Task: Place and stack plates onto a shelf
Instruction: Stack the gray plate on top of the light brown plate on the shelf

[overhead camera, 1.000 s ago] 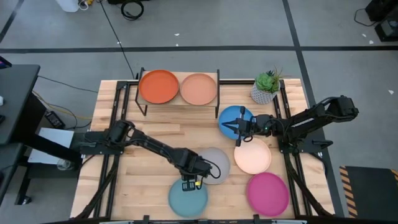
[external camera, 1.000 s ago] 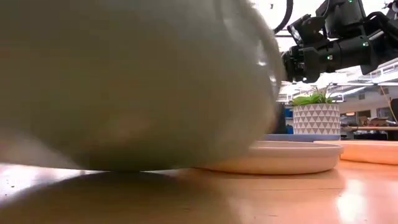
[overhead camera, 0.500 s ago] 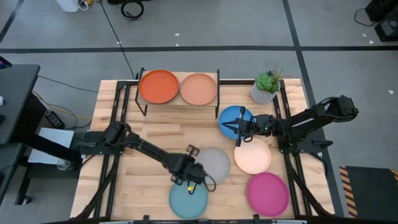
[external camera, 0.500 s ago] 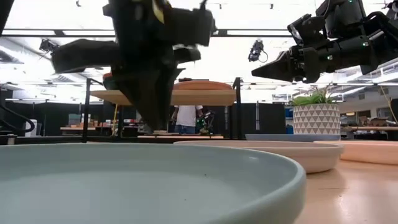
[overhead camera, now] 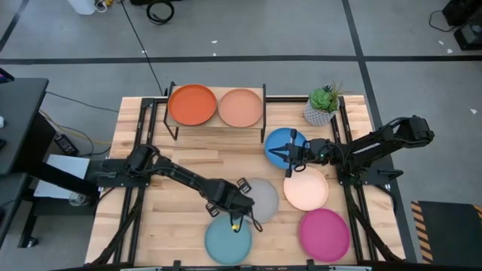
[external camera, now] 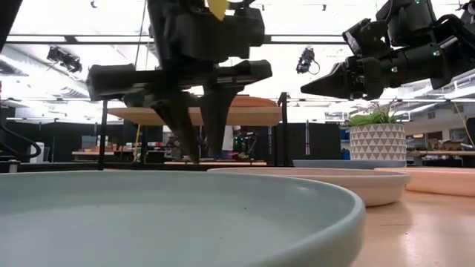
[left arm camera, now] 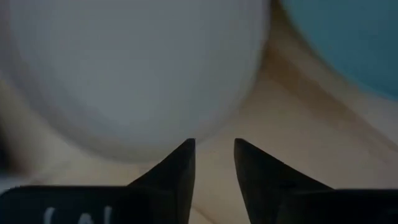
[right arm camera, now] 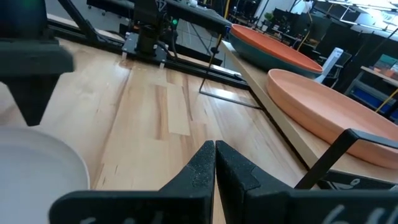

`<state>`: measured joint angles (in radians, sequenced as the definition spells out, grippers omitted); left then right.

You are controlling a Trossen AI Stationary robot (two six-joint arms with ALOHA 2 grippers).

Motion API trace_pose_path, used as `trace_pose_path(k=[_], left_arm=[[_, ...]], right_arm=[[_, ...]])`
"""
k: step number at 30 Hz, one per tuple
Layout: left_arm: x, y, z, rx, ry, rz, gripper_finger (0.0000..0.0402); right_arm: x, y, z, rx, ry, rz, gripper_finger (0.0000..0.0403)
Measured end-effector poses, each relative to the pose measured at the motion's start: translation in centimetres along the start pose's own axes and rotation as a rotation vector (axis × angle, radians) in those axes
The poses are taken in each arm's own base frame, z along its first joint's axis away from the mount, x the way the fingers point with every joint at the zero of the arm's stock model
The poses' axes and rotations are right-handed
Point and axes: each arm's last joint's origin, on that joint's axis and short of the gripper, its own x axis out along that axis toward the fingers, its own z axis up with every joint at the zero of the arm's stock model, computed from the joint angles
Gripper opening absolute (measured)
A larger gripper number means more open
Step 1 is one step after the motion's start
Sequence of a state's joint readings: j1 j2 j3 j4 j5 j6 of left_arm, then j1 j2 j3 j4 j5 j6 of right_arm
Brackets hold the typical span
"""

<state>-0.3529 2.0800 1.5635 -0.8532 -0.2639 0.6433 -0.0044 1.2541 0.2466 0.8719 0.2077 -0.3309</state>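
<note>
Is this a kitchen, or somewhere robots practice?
Probably a robot lab or workshop, not a kitchen. Two dark robot arms are bolted to a slatted wooden table, cables trail over a bare grey floor, and the low view shows desks and ceiling strip lights behind the shelf.

The worktop (overhead camera: 181, 162) under me is pale slatted wood, smooth, with a soft sheen. My shelf (right arm camera: 273, 121) is the same light wood on thin black metal legs (right arm camera: 326, 163). The plates look like smooth matt plastic: the orange plate (overhead camera: 192, 105), the grey plate (overhead camera: 263, 197), the light blue plate (external camera: 171, 222). My jaws are matt black plastic.
</note>
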Motion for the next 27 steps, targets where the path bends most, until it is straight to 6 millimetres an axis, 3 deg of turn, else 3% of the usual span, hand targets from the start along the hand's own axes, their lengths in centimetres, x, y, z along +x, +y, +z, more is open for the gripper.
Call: trace_pose_path(k=[15,27], left_arm=[[1.2,0.6,-0.3,0.378,-0.118,-0.103,0.0132],[1.9,1.4,-0.7,0.384,-0.119,-0.098,0.0089]], right_arm=[[0.0,0.0,-0.1,0.037,0.011,0.006,0.0020],[0.0,0.1,-0.2,0.035,0.016,0.007,0.0020]])
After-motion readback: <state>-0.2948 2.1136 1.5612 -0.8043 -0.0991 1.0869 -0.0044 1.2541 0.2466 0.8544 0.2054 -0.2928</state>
